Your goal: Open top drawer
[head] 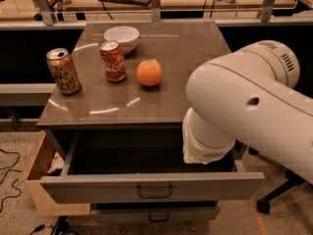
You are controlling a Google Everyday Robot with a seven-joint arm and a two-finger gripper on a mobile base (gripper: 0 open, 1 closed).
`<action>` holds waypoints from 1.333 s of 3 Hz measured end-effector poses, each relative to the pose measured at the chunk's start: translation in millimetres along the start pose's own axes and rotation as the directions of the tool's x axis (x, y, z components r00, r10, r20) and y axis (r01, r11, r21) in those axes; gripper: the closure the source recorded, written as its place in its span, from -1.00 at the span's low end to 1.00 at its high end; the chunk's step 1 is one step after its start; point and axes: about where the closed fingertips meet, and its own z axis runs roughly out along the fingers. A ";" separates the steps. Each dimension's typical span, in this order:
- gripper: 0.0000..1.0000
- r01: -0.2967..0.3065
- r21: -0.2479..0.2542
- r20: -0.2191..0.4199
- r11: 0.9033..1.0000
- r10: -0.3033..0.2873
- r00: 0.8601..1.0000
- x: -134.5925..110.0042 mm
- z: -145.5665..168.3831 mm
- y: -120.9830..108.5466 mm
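The top drawer [98,187] stands pulled well out from under the grey tabletop [161,97], its deep dark interior showing. Its dark loop handle [154,191] is at the centre of the grey front. A narrower grey drawer [154,213] sits shut below it. My white arm [244,102] fills the right side and its wrist [205,141] hangs over the drawer's right part. My gripper shows at the lower end of the wrist.
On the tabletop stand a tan can [63,71], a red cola can [112,61], an orange [149,72] and a white bowl [122,36]. A tan wooden box [39,173] sits on the floor at left. A chair base [279,195] is at right.
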 end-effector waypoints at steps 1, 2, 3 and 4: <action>1.00 0.012 -0.016 0.007 1.000 -0.012 1.000 -2.1 27.9 -1.5; 1.00 0.055 -0.030 0.017 0.998 -0.054 0.998 -11.2 72.7 4.8; 1.00 0.092 -0.046 0.028 0.995 -0.090 0.996 -18.2 113.1 10.0; 1.00 0.099 -0.049 0.031 0.994 -0.097 0.995 -19.4 120.2 9.5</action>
